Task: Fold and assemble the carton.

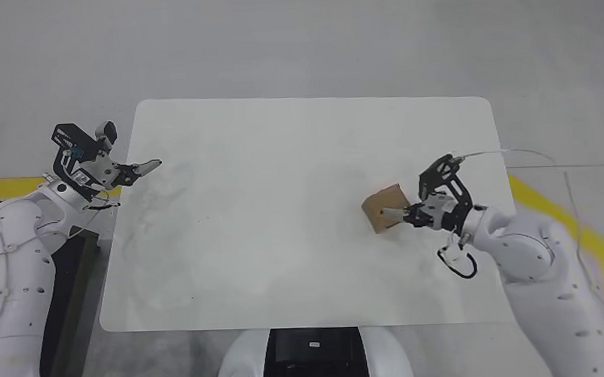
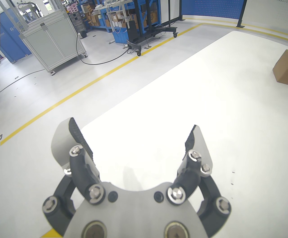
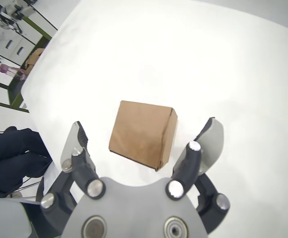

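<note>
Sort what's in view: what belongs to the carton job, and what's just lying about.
Job in hand:
- carton, on the table
- right hand, open, at the carton
- left hand, open, at the table's opposite edge

Lying about, off the table:
- framed cabinet
- shelves of boxes
- floor cable
- yellow floor line

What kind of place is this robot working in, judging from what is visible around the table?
Probably an industrial workshop or robot test hall: a yellow floor line, blue shelves loaded with boxes, and an aluminium-frame cabinet on castors stand beyond the white table.
</note>
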You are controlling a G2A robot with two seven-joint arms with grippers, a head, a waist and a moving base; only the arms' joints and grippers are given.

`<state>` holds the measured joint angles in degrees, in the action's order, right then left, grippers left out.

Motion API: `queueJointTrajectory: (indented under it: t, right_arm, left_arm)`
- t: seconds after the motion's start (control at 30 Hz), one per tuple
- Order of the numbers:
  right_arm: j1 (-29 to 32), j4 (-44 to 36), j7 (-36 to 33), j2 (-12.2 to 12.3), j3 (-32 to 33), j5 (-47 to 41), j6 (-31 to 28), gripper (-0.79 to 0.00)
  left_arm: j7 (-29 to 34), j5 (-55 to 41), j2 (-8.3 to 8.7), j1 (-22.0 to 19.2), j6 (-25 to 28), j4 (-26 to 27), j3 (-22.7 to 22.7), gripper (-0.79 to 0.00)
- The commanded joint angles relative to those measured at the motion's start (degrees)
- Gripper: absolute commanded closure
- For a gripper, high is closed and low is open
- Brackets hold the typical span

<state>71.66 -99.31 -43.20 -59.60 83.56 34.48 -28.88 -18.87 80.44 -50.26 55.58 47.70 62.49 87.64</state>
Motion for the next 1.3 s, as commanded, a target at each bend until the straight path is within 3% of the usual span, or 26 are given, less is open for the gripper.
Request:
queueJointTrajectory:
  t: [0.0, 0.17, 0.33, 0.67, 1.27]
  right_arm:
    - [-0.1, -1.0, 0.3, 0.1, 0.8, -1.8, -0.2, -0.785]
    - [-0.5, -2.1, 5.4, 0.4, 4.0, -3.8, -3.1, -0.785]
    - [-1.9, 0.5, 12.8, 0.6, 6.5, -0.2, -5.3, -0.785]
    - [-6.5, 7.6, 20.4, 0.7, 7.1, 6.3, -4.4, -0.785]
    - [-7.3, 8.2, 21.5, 0.7, 6.5, 7.6, -3.4, -0.784]
  left_arm:
    - [0.0, 0.0, 0.00, 0.0, 0.0, 0.0, 0.0, -0.785]
    - [0.0, 0.0, 0.00, 0.0, 0.0, 0.0, 0.0, -0.785]
    - [0.0, 0.0, 0.00, 0.0, 0.0, 0.0, 0.0, -0.785]
    - [0.0, 0.0, 0.00, 0.0, 0.0, 0.0, 0.0, -0.785]
    - [0.0, 0.0, 0.00, 0.0, 0.0, 0.0, 0.0, -0.785]
